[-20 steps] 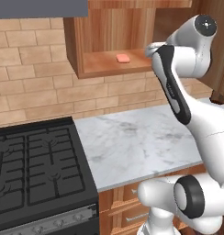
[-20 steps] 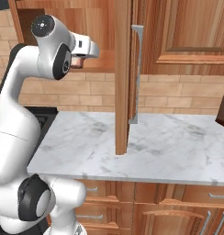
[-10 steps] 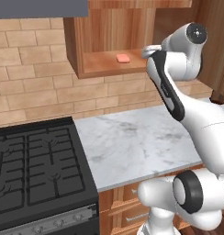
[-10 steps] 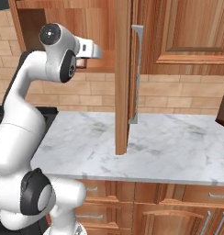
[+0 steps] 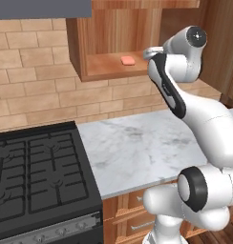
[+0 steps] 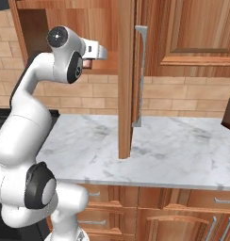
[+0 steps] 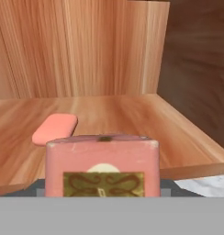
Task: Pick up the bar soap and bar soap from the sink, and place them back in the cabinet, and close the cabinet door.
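Cabinet (image 5: pixel 113 38) hangs open on the brick wall above the marble worktop (image 5: pixel 137 147); its door (image 6: pixel 126 80) swung wide, edge-on in right base view. Arm reaches up w/ end effector (image 5: pixel 148 52) at cabinet's shelf edge, clamped on pink labelled soap bar (image 7: pixel 102 165). Other soap bar (image 7: pixel 55 128), salmon, lies flat on shelf inside, left of the held one.

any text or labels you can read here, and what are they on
No readable words or numbers anywhere.
Bar soap held in the gripper: a gold label with a dark ornamental pattern, too blurred to read as text.
Salmon-pink bar soap on the cabinet shelf: plain, no marking.
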Motion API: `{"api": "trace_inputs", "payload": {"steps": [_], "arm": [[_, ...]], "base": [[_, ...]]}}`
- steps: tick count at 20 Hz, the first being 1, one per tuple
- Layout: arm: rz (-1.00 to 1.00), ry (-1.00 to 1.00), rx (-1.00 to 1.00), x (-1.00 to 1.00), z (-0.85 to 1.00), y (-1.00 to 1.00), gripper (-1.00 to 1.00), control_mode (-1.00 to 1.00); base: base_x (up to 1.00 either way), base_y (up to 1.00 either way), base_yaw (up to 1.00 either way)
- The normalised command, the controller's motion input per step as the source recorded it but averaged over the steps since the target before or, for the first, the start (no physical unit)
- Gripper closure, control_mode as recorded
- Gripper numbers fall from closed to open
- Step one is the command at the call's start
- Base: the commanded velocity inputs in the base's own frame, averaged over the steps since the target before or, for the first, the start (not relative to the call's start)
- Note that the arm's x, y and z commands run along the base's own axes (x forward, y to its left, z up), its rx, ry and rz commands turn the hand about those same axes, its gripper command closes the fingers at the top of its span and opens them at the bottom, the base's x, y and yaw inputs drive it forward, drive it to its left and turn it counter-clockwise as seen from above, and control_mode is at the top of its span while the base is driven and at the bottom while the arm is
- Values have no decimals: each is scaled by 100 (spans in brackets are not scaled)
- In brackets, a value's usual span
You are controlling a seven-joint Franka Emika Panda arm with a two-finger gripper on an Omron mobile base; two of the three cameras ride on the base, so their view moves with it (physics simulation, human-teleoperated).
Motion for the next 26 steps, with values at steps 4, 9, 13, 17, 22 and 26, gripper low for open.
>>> {"api": "trace_inputs", "payload": {"steps": [4,9,13,17,22,26], "arm": [[0,0,0,26,-1,0,100,-100],[0,0,0,29,-6,0,100,-100],[0,0,0,21,-14,0,100,-100],[0,0,0,21,-12,0,100,-100],[0,0,0,20,-6,0,100,-100],[0,0,0,23,-3,0,100,-100]], "base": [[0,0,0],[0,0,0],[0,0,0],[0,0,0],[0,0,0],[0,0,0]]}}
